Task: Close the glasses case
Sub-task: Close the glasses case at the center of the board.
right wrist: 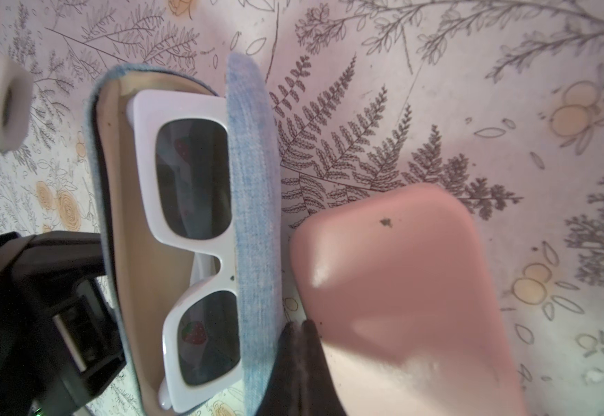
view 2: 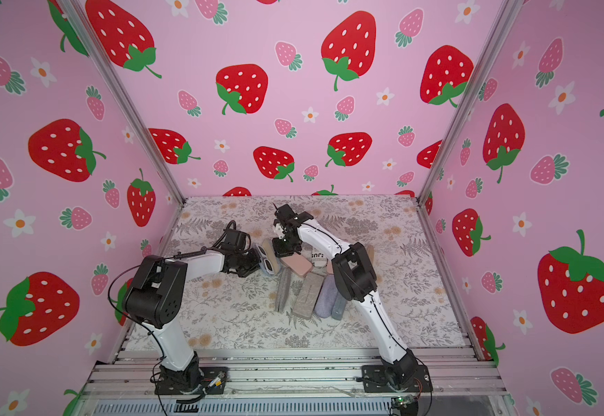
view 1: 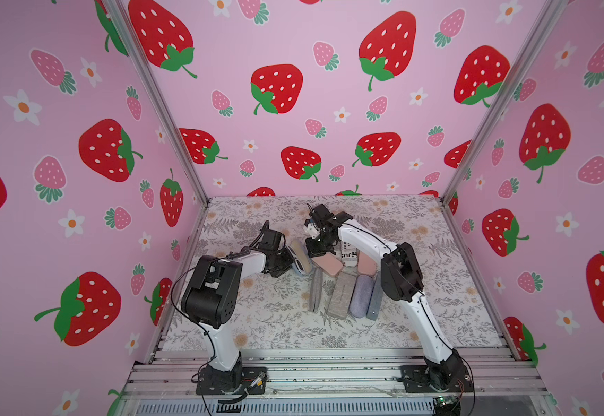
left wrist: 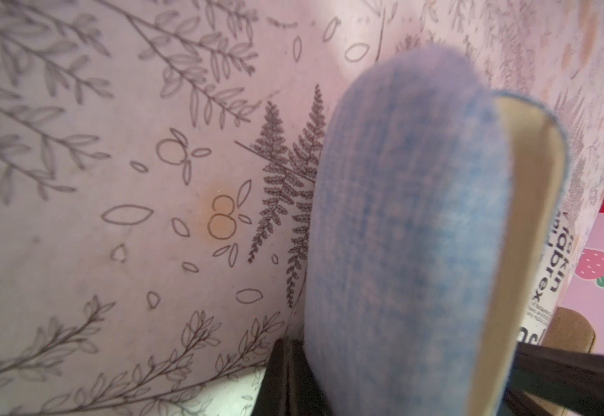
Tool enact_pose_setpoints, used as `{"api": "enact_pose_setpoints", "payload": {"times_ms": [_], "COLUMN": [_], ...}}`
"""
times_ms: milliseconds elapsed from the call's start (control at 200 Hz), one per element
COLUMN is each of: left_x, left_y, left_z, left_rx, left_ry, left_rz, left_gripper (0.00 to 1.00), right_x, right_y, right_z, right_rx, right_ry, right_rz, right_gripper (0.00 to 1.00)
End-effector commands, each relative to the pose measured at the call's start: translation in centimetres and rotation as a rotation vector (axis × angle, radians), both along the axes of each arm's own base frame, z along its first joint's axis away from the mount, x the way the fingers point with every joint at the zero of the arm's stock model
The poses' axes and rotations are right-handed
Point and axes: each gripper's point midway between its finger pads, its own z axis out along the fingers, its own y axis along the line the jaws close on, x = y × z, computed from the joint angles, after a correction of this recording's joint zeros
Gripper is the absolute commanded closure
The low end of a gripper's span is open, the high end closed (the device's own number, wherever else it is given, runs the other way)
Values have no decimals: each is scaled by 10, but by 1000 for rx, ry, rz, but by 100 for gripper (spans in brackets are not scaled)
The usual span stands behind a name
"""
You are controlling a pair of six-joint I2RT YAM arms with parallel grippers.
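Observation:
The glasses case [right wrist: 253, 201] is blue denim with a beige lining. It stands half open on the flowered table, and white sunglasses [right wrist: 192, 234] with dark lenses lie inside. In both top views the case [view 1: 300, 257] [view 2: 269, 260] sits between my two grippers. My left gripper [left wrist: 286, 360] [view 1: 288, 261] is shut, its tips against the outside of one blue shell [left wrist: 401, 234]. My right gripper [right wrist: 298, 331] [view 1: 313, 252] is also shut. Its tips sit in the gap between the other blue shell and a pink case [right wrist: 401, 288].
A cluster of closed cases lies just in front of and right of the open one: a pink case [view 1: 327, 264], a grey felt one [view 1: 315, 291], a grey one [view 1: 342, 299], a lavender one [view 1: 361, 297] and a white printed item [view 1: 349, 254]. Pink strawberry walls [view 1: 293, 108] enclose the table.

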Motion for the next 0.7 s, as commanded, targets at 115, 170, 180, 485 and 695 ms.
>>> {"api": "enact_pose_setpoints", "payload": {"times_ms": [115,170,180,485,695], "left_x": [19,18,19,15,8], "left_y": [-37,-37,-37,-36,-26], "left_z": [22,22,22,24,30], "left_rx": [-84,-85,-85,-84,-56], "left_ry": [-81,-79,-81,-84,-98], "left_rz": [-78,-78,-78,-76,-65], "left_gripper": [100,100,100,100,100], "right_x": [-45,-46,-45,-45,-39], "right_y": [56,56,56,50,43], "right_z": [34,35,34,34,39], "right_rx": [168,168,167,147,128], "right_ry": [29,28,28,17,-35], "right_rz": [156,156,155,128,95], "right_gripper": [98,98,98,98,98]}}
